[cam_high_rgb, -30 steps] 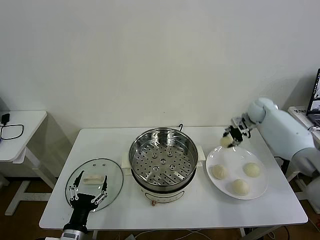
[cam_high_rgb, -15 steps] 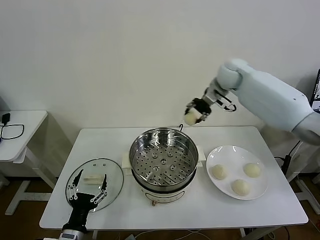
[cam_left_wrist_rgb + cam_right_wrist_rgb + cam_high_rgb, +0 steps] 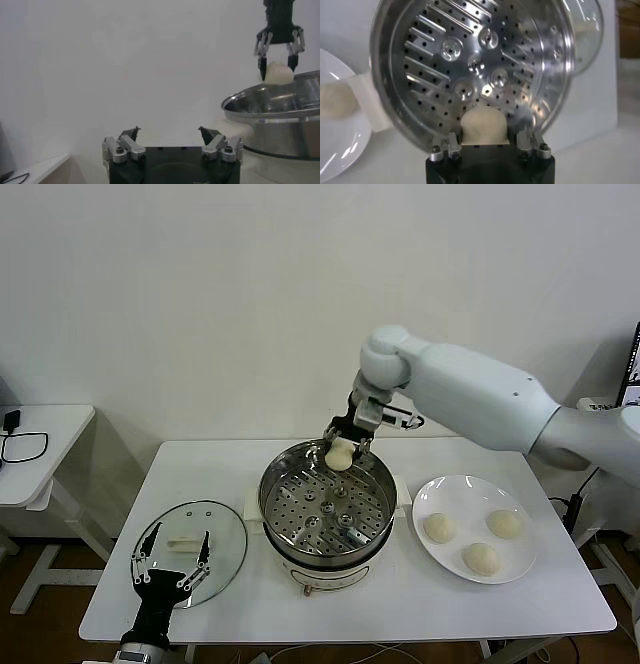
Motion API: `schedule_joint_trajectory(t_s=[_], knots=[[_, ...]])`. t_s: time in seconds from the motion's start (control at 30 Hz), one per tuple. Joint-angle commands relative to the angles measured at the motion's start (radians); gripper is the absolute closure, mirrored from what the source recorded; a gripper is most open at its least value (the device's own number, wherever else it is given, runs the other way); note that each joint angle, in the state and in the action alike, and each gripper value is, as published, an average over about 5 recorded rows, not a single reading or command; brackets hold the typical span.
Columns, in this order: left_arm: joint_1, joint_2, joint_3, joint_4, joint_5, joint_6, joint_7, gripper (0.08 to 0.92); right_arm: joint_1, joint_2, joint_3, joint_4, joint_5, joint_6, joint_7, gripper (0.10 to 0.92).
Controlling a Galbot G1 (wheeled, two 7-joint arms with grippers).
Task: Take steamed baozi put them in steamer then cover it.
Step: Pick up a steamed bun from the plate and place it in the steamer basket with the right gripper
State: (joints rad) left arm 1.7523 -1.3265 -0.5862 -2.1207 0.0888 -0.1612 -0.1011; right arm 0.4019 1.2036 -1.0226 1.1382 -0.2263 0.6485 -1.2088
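Centrally, the steamer [image 3: 327, 509]: perforated tray bare, nothing resting inside. Plate [image 3: 520, 559], at 3 o'clock of the steamer: three steamed baozi [image 3: 482, 558]. Cover [image 3: 190, 548], at 9 o'clock, flat on the table [image 3: 400, 609]. Right gripper [image 3: 344, 450]: fingers narrowed onto a fourth bun [image 3: 483, 125], held above the steamer's 12 o'clock rim. Left gripper [image 3: 170, 572]: spread wide, holding nothing, above the cover's near edge.

- The steamed baozi [image 3: 484, 126] in the right gripper [image 3: 487, 150] is half hidden by the gripper body
- The plate [image 3: 340, 150] is cut off at the picture's edge
- The steamer [image 3: 280, 117] is cut off too
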Motion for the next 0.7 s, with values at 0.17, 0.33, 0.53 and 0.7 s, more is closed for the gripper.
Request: schedule_joint_trajectory(t_s=[0.17, 0.33, 0.53, 0.7], knots=[[-0.001, 0.002, -0.007, -0.009, -0.014, -0.001, -0.002, 0.177, -0.093, 0.117, 0.023, -0.092, -0.144, 0.072, 0.002, 0.406], [-0.001, 0.003, -0.013, -0.009, -0.016, 0.001, -0.004, 0.177, -0.107, 0.133, 0.03, -0.113, -0.176, 0.082, 0.005, 0.404], [-0.002, 0.003, -0.017, -0.012, -0.019, 0.004, -0.005, 0.177, -0.108, 0.127, 0.043, -0.104, -0.18, 0.085, 0.014, 0.338], [-0.003, 0.0, -0.017, -0.015, -0.02, 0.006, -0.005, 0.177, -0.062, 0.06, 0.049, -0.019, -0.105, 0.039, -0.006, 0.221]])
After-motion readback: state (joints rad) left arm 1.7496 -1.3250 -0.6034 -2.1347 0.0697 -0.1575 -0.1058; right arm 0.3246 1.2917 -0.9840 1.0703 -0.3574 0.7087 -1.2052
